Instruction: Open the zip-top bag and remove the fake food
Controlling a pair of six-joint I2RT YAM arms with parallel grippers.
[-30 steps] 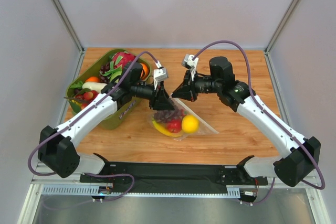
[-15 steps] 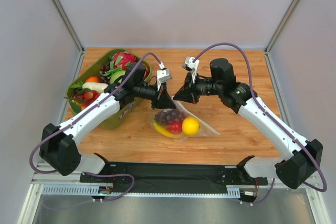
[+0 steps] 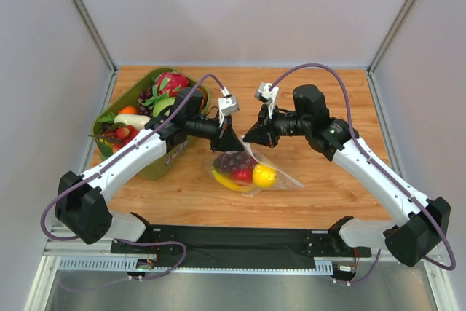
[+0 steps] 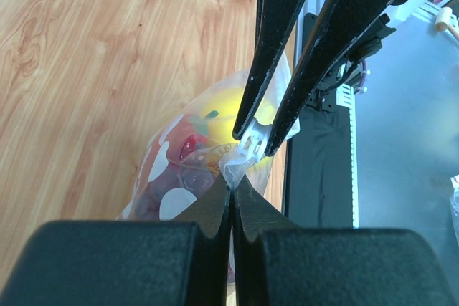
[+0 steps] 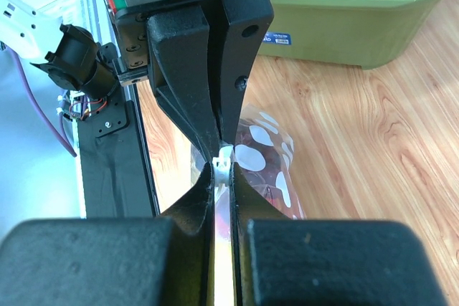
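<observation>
The zip-top bag point(image 3: 280, 177), clear with white dots, hangs between my two grippers above the wooden table. Through it show the fake food: purple grapes point(image 3: 233, 159), a red fruit point(image 3: 242, 175), a yellow lemon point(image 3: 264, 175) and a banana point(image 3: 223, 179). My left gripper point(image 3: 234, 144) is shut on a fold of the bag's top edge point(image 4: 235, 165). Facing it tip to tip, my right gripper point(image 3: 250, 139) is shut on the white zip tab point(image 5: 224, 158). In the left wrist view the bag point(image 4: 168, 184) sags below the pinched edge, the lemon point(image 4: 219, 106) behind it.
An olive-green bin point(image 3: 169, 159) full of toy produce, with a pink dragon fruit point(image 3: 172, 82) on top, stands at the left, close under my left arm. The black base rail point(image 3: 240, 237) runs along the near table edge. White walls enclose the sides.
My left gripper has shut on the bag's top edge. Both arms moved slightly right and the bag's top now hangs from the two grips.
</observation>
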